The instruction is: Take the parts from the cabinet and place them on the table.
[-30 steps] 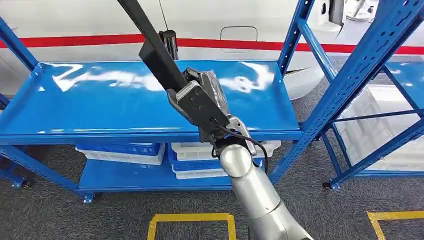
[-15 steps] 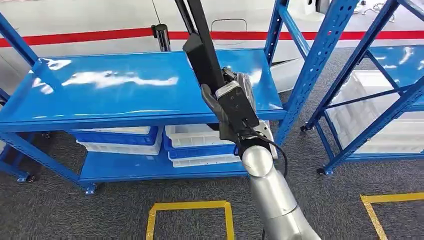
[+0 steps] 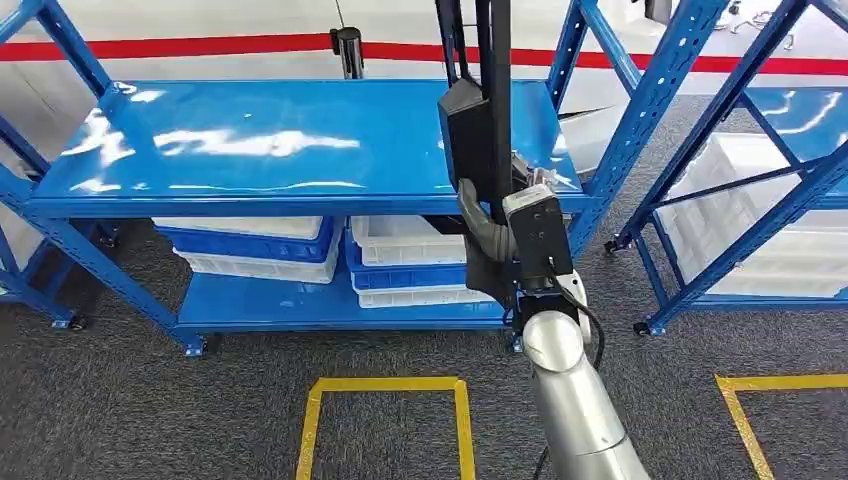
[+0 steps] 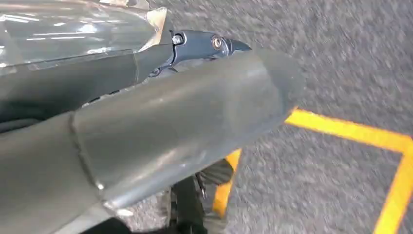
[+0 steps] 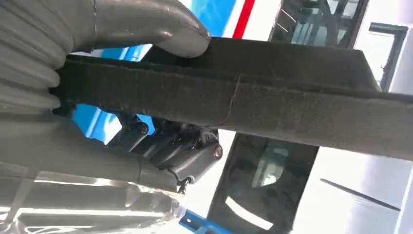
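Your right hand [image 3: 497, 232] is wrapped around a long black bar [image 3: 482, 120], thumb on one face and the darker fingers [image 5: 170, 151] curled under the other, so the part is firmly held and standing nearly upright. It rises in front of the blue shelf [image 3: 250, 150], crossing the shelf's right end and running out of the top of the head view. The left hand [image 4: 146, 122] hangs low over grey carpet with a yellow floor line [image 4: 350, 131] close by; whether its fingers are spread or curled you cannot tell from that blurred wrist picture.

The part is out of storage but not yet set down, and no table is visible from here.

The main risk is the bar's length. With the blue upright post [image 3: 650, 110] just to the right of the shelf, any turn of the body could swing the far end into the frame (that end is out of sight, so you would not see it coming). A knock there would lever the bar against the thumb and could twist it loose.

The grip also sits near one end, so most of the weight is overhead. Tilt it quickly and it may slide through the hand.

The white and blue bins [image 3: 400, 265] under the shelf sit close to your forearm; keep clear of them.
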### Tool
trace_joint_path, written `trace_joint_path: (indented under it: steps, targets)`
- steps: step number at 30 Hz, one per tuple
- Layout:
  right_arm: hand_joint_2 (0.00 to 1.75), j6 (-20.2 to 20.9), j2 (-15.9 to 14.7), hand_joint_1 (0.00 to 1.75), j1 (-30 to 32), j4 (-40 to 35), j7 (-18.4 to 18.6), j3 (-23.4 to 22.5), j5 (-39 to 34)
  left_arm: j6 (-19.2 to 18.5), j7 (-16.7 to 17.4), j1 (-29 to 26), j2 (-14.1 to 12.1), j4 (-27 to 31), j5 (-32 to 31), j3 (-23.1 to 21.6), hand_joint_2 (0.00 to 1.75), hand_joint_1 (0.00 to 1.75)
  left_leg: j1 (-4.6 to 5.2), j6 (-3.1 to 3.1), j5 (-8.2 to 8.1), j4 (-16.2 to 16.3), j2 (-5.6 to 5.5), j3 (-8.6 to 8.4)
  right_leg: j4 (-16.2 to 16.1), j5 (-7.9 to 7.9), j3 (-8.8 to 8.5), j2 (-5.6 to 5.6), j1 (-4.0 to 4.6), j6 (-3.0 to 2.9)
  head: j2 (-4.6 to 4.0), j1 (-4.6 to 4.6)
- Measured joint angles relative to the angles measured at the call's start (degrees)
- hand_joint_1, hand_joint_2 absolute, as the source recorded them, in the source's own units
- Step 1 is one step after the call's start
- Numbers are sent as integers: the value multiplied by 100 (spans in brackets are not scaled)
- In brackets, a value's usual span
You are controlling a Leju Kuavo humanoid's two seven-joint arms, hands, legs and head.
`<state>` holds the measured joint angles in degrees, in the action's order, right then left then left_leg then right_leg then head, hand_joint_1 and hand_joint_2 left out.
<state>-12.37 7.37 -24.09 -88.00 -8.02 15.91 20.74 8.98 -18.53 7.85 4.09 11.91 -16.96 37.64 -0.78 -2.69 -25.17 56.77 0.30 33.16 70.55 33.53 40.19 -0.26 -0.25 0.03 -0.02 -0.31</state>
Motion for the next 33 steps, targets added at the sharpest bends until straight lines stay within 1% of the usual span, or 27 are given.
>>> trace_joint_path:
  steps: [1, 2, 3, 5, 6, 7, 8, 10, 11, 12, 13, 15, 16, 17, 18, 20, 21, 22, 23, 25, 26, 27, 29, 30, 31, 32, 33]
  targets:
    - [175, 0, -11, 175, 6, 9, -4, 0, -2, 0, 0, 0, -9, 0, 0, 0, 0, 0, 4, 4, 78, 4, 1, 103, 388, 104, 66, 1, -8, 39, 0, 9]
    - [175, 0, -24, 175, 20, 18, -4, 0, -9, 0, 0, -1, -13, 0, 0, 0, 0, 0, 5, 15, 156, 6, 1, 203, 566, 46, 41, 1, -21, 104, 0, 7]
    - [175, 0, -37, 175, 27, 26, -4, 0, -13, 0, 0, 0, -15, 0, 0, 2, 0, 0, 5, 33, 238, 11, 4, 312, 499, -146, -104, 1, -33, 200, 0, 11]
    - [175, 0, -59, 175, 26, 35, -9, 0, -81, -5, -7, -1, -15, 0, 6, 2, 0, 0, 4, 83, 382, 24, -1, 502, -202, -466, -654, 0, -62, 320, 0, 15]
    - [175, 2, -66, 175, 22, 35, -22, 0, -163, -2, -26, 1, -18, 0, 6, 4, 0, 0, 10, 121, 439, 56, -12, 556, -737, -409, -1046, 0, -77, 296, 0, 20]
    - [175, 2, -72, 175, 15, 35, -33, 11, -239, -2, -46, -2, -33, 7, 6, 4, 0, 0, 41, 154, 470, 102, -17, 627, -1316, -214, -1436, 7, -30, 252, 0, 26]
    - [175, -11, -85, 175, 21, 41, -55, 20, -286, -2, -67, -4, -37, 9, 11, 4, 0, 0, 38, 186, 541, 105, -15, 641, -1430, -127, -1434, 31, -22, 171, 0, -2]
    - [175, -53, -144, 175, 35, 94, -92, 26, -304, -39, -101, -5, -42, 7, 26, 9, 0, 0, 6, 244, 645, 61, -18, 641, -1377, -173, -1334, 27, 2, 117, 0, -7]
    - [175, -70, -177, 175, 45, 118, -109, 24, -304, -53, -105, -16, -42, 7, 26, 13, 0, 0, -13, 284, 667, 64, -23, 667, -1393, -236, -1308, 9, -46, 23, 0, -2]
    - [175, -85, -197, 175, 48, 140, -120, 24, -304, -55, -114, -15, -37, 7, 24, 15, 0, 0, -48, 306, 463, 146, -25, 715, -1397, -299, -1259, -10, -72, -39, 0, -18]
    - [175, -90, -221, 175, 47, 157, -122, 24, -304, -61, -118, -15, -24, 7, 20, 15, 0, 0, -50, 321, 18, 413, -18, 792, -1397, -368, -1189, -16, -60, -113, 0, -11]
    - [175, -103, -267, 175, 43, 160, -131, 24, -304, -59, -120, 1, -4, 7, 11, 15, 0, 0, -56, 366, -670, 1257, -27, 976, -1386, -517, -1083, -19, -34, -159, 0, -26]
    - [175, -105, -289, 175, 47, 162, -131, 22, -304, -59, -120, 6, 2, 7, 6, 15, 0, 0, -57, 383, -783, 1670, -26, 1047, -1377, -585, -993, -18, -16, -159, 0, -26]
    - [175, -107, -326, 175, 61, 162, -131, 22, -304, -55, -116, 10, 15, 7, 6, 13, 0, 0, -60, 383, -701, 1945, -26, 1042, -1369, -653, -903, -16, -1, -153, 0, -28]
    - [175, -111, -367, 175, 76, 162, -133, 22, -304, -50, -105, 15, 33, 7, 7, 13, 0, 0, -60, 377, -515, 1939, -25, 918, -1363, -708, -823, -16, 9, -141, 0, -26]
    - [175, -118, -426, 175, 89, 160, -135, 22, -304, -48, -96, 25, 50, 7, 9, 13, 0, 0, -59, 330, -200, 1297, -26, 361, -1340, -795, -706, -13, 20, -113, 0, -28]
    - [175, -118, -450, 175, 88, 155, -138, 22, -302, -46, -94, 34, 52, 7, 9, 13, 0, 0, -55, 288, -189, 788, -42, -26, -1329, -829, -675, -9, 27, -96, 0, -30]
    - [175, -120, -472, 175, 91, 142, -142, 17, -302, -46, -94, 53, 52, 15, 9, 13, 0, 0, -25, 235, -371, 277, -67, -380, -1318, -854, -636, -9, 55, -57, 0, -26]
    - [175, -122, -490, 175, 87, 138, -144, 17, -302, -46, -94, 64, 54, 20, 9, 13, 0, 0, -14, 218, -409, 97, -68, -453, -1317, -883, -632, -19, 59, -25, 0, -9]
    - [175, -122, -514, 175, 84, 125, -155, 17, -302, -44, -90, 88, 61, 24, 13, 13, 0, 0, 59, 158, -377, 80, -62, -402, -1332, -994, -577, -31, 9, 65, 0, -24]
    - [175, -131, -529, 175, 100, 125, -157, 17, -304, -28, -85, 84, 61, 24, 15, 13, 0, 0, 69, 86, -292, 17, -50, -356, -1345, -1056, -550, -29, 28, 118, 0, -20]
    - [175, -162, -569, 175, 112, 127, -181, 15, -306, 4, -76, 93, 87, 24, 15, 13, 0, 0, 5, 18, -188, -40, 8, -315, -1257, -954, -507, -24, 23, 110, 0, -15]
    - [175, -218, -629, 175, 134, 107, -236, 9, -332, 70, -66, 112, 92, 26, 6, 13, 0, 0, 26, -47, -64, -42, 7, -163, -845, -452, -283, 3, 21, 19, 0, 41]
    - [175, -236, -675, 175, 175, 88, -258, 0, -345, 87, -61, 109, 100, 26, 6, 13, 0, 0, 34, -49, 13, -42, 8, -59, -398, -136, -187, 3, 4, -20, 0, 57]
    - [175, -240, -722, 175, 219, 68, -275, -11, -356, 103, -61, 109, 100, 26, 6, 13, 0, 0, 35, -51, 80, -39, 9, 29, -13, 58, -109, 5, -2, -23, 0, 44]
    - [175, -240, -778, 175, 274, 59, -304, -22, -385, 120, -61, 108, 103, 26, 6, 13, 0, 0, 35, -43, 165, -37, 13, 139, 354, 110, -73, 5, -13, 34, 0, 81]
    - [175, -240, -822, 175, 311, 57, -319, -33, -407, 127, -61, 107, 111, 26, 6, 13, 0, 0, 33, -30, 243, -34, 16, 242, 469, -22, -127, 5, -38, 123, 0, 79]
